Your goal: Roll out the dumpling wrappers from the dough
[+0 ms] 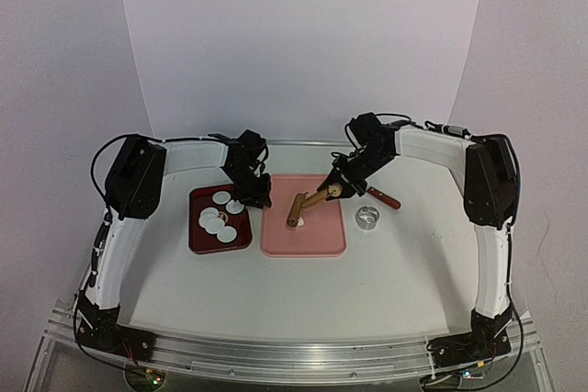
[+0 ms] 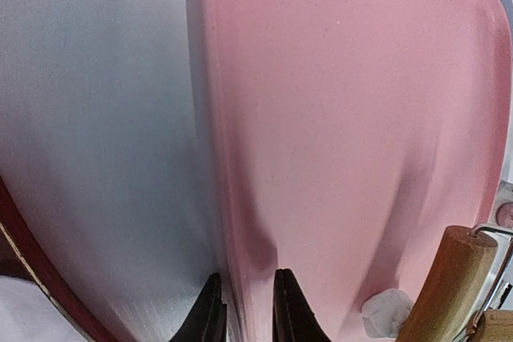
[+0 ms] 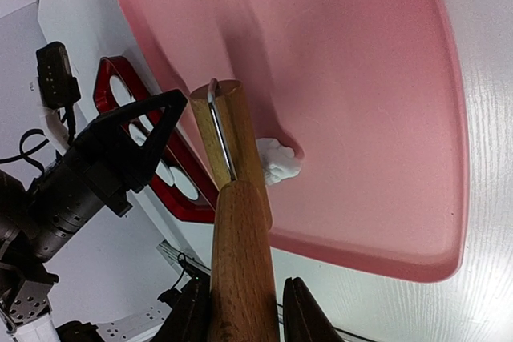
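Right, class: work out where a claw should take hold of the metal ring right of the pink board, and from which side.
Probably its thin wall, one finger inside, one outside, coming straight down. The metal ring lies flat on the table, opening upward, so its rim is exposed from above. Take the near side: a red-handled tool lies just behind.

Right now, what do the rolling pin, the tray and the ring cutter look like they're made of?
The rolling pin looks wooden: matte tan, visible grain. The tray is probably plastic or silicone: smooth pink, soft sheen, rounded rim. The ring cutter seems metal, silvery and reflective, though small in view.
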{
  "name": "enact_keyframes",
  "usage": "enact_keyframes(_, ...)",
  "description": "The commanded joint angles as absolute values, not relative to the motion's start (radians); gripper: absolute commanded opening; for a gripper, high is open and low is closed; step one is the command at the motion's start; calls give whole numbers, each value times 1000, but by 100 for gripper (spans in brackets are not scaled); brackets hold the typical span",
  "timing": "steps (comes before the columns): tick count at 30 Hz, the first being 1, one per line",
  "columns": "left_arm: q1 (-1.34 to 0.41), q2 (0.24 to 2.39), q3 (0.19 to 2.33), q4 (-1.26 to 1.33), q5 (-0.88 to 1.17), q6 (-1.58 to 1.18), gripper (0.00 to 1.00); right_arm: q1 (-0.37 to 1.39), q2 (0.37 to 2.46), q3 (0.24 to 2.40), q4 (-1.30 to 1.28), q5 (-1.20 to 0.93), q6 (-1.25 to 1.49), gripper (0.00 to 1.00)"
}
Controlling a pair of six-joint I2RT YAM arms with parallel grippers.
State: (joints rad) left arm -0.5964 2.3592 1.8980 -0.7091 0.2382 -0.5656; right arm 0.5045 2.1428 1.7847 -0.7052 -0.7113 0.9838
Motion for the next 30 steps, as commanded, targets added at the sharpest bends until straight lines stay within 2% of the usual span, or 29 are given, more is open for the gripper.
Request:
enact_keyframes(1, -600, 2373, 1911, -730, 207, -548, 14, 501, 2168, 1846, -798, -670, 948, 0)
enact_keyframes(22, -601, 2382, 1909, -731, 221, -534, 2, 501, 2233, 1900, -900, -579, 888, 0)
enact_keyframes(30, -605, 2352, 1859, -634, 294, -488, 0, 494, 2118, 1936, -897, -537, 844, 0)
